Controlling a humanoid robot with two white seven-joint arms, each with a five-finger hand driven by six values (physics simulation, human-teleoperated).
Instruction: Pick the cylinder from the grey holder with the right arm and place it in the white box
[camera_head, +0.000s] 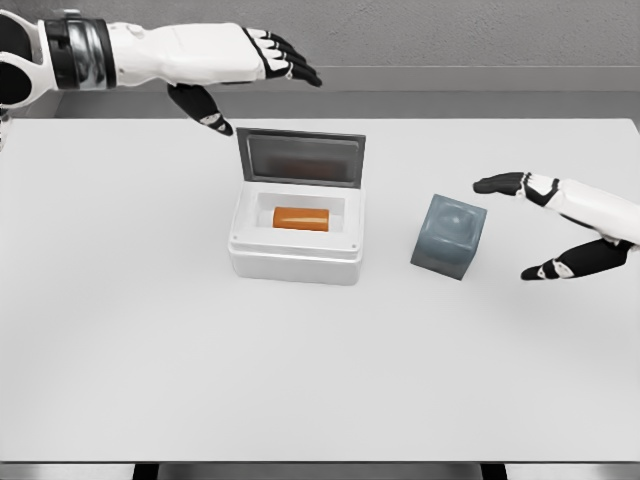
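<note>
The table fills most of my view. Near its middle sits the box with its lid standing upright at the back. My left hand hangs above and behind the lid's left corner, fingers spread, holding nothing. My right hand is at the right edge, open and empty, just right of the holder. The cylinder lies on its side inside the box, well apart from my right hand.
</note>
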